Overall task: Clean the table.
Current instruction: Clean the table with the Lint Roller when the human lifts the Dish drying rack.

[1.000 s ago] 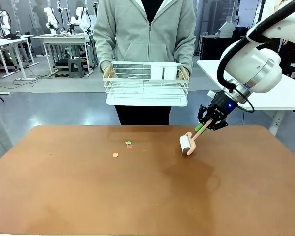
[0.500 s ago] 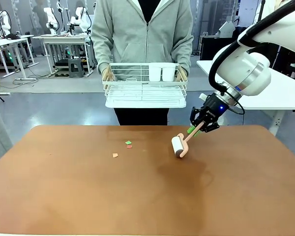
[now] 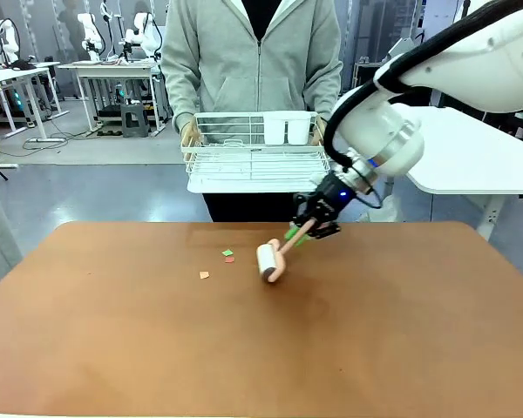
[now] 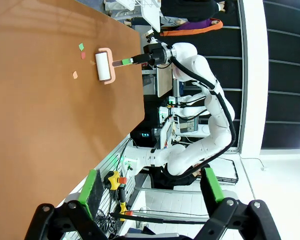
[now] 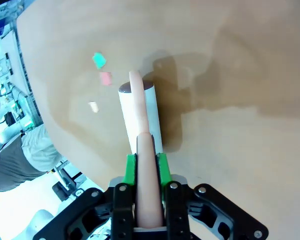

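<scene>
Across the front view we see the table (image 3: 157, 348), its reddish-brown top reaching from the near edge to the person (image 3: 253, 52) in a grey zipped hoodie who stands at the far side. The white right arm (image 3: 392, 131) comes in from the right and reaches almost to the middle of the far edge. The person holds a white wire dish rack (image 3: 257, 165) in both hands above that edge, with two white cups (image 3: 288, 129) in its back corner.

Our right gripper (image 3: 307, 228) is clamped tight on the pink handle of a lint roller (image 3: 270, 259). In the right wrist view the green pads (image 5: 131, 170) press both sides of the handle, and the white drum lies down at the tabletop, its shadow joined to it.

Our left gripper (image 4: 151, 187) hangs off the table's side with its jaws spread wide and nothing between them.

Just left of the roller lie three small scraps, apart from it: a green scrap (image 3: 228, 252), a red scrap (image 3: 230, 259) touching or nearly touching it, and an orange scrap (image 3: 205, 275) a little nearer us.
</scene>
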`<state>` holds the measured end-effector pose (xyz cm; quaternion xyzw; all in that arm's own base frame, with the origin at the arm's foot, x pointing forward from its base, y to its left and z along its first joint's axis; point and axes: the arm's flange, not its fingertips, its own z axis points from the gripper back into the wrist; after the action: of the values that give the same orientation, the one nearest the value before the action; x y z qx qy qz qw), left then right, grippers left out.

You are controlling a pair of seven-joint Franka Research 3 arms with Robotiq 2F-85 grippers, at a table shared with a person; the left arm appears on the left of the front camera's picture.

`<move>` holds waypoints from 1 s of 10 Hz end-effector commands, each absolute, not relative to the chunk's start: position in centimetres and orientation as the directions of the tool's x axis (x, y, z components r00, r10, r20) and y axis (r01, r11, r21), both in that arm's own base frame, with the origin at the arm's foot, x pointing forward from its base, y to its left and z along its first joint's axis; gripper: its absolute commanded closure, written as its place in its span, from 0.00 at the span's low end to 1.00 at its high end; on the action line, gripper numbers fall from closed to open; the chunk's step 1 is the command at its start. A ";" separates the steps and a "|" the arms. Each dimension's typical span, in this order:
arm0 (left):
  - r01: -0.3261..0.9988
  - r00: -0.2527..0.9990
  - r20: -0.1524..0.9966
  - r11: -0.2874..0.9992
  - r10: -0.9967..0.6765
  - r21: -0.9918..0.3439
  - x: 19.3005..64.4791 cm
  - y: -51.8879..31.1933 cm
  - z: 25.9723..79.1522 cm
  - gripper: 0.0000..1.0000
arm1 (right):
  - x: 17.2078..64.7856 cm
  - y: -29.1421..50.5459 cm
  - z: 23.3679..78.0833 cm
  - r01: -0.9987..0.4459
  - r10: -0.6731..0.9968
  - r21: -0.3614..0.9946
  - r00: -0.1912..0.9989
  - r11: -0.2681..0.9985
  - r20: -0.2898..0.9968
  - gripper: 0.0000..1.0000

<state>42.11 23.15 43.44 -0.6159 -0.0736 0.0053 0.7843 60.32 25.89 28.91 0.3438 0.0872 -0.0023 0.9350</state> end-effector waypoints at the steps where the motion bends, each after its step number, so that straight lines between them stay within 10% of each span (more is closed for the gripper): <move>1: 0.084 0.989 0.112 0.251 0.096 -0.964 41.9 23.3 43.5 0.00 | 59.8 30.1 25.2 0.089 0.056 0.634 0.977 0.768 -0.205 0.78; 10: 0.084 0.989 0.112 0.251 0.096 -0.964 41.9 23.3 43.5 0.00 | 55.4 42.2 25.9 -0.004 0.039 0.732 0.999 0.682 -0.030 0.78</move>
<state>42.10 23.16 43.44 -0.6159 -0.0737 0.0055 0.7843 56.09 42.20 27.31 0.3952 0.0465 0.0289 0.9169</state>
